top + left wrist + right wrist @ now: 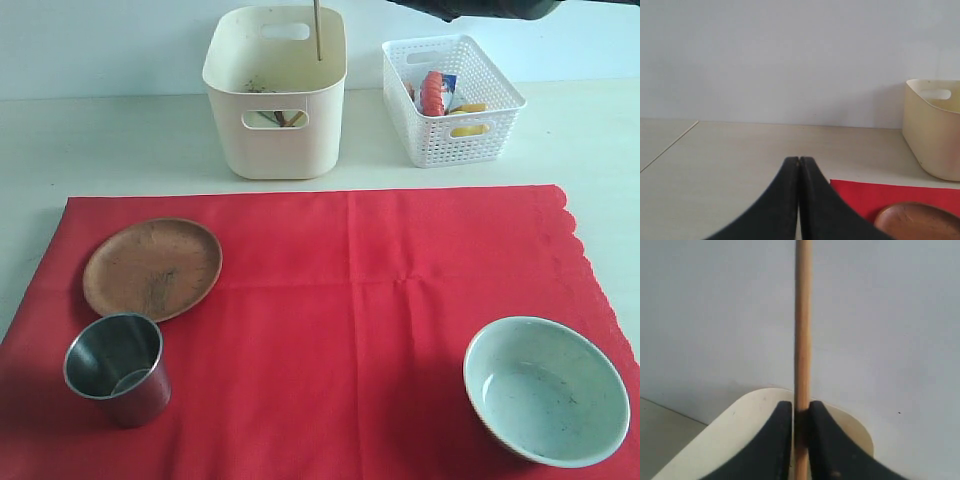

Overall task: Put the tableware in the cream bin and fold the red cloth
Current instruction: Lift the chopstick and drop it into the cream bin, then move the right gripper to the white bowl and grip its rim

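Observation:
My right gripper is shut on a wooden chopstick and holds it upright over the cream bin. In the exterior view the chopstick hangs into the mouth of the cream bin. Some items lie in the bin's bottom. On the red cloth, which lies spread flat, sit the brown plate, the steel cup and the pale bowl. My left gripper is shut and empty, well above the table beside the cloth and plate.
A white lattice basket holding food items stands right of the bin. Part of the dark right arm shows at the top edge. Bare pale table runs behind the cloth up to a white wall.

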Controlling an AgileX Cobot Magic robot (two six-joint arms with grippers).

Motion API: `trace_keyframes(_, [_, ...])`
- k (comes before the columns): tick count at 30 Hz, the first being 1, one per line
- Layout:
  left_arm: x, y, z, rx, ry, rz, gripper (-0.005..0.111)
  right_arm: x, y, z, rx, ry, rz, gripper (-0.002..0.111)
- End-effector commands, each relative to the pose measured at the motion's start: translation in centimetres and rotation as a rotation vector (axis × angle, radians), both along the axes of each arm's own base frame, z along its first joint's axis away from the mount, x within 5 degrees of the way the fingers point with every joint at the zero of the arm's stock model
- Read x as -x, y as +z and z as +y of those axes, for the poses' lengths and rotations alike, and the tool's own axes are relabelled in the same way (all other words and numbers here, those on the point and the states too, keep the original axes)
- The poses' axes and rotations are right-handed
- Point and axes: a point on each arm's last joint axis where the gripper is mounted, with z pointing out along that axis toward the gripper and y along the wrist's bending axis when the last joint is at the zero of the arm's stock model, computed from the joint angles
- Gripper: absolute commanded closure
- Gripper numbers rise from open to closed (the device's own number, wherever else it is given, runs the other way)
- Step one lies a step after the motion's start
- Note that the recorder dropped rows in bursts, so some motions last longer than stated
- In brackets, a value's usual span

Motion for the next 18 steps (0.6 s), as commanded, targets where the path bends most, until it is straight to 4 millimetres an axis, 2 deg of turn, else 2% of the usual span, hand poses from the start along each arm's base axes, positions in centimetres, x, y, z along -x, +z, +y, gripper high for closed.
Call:
trace_keyframes(1, [0.0,0.0,0.0,-0.004,-0.007,-0.007,0.104,-0.2,0.6,-0.2,-0.007,-0.009,-0.028,0.081])
trace_keyframes(8, [0.0,0.0,0.0,-0.004,-0.007,-0.007,0.104,-0.1,0.4,-0.1,-0.019,-0.005,-0.003,0.059])
trace_keyframes(11, [0.0,0.0,0.0,-0.004,-0.007,-0.007,0.104,0.2,0.6,-0.2,-0.006,0.016,0.037,0.059])
trace_keyframes(14, [0.0,0.0,0.0,-0.004,-0.007,-0.007,0.104,1.2,0.9,-0.2,0.039,0.084,0.157,0.06])
trace_keyframes(18, [0.0,0.0,0.0,-0.004,-0.007,-0.007,0.104,1.9,1.7,-1.4,0.121,0.129,0.227,0.065])
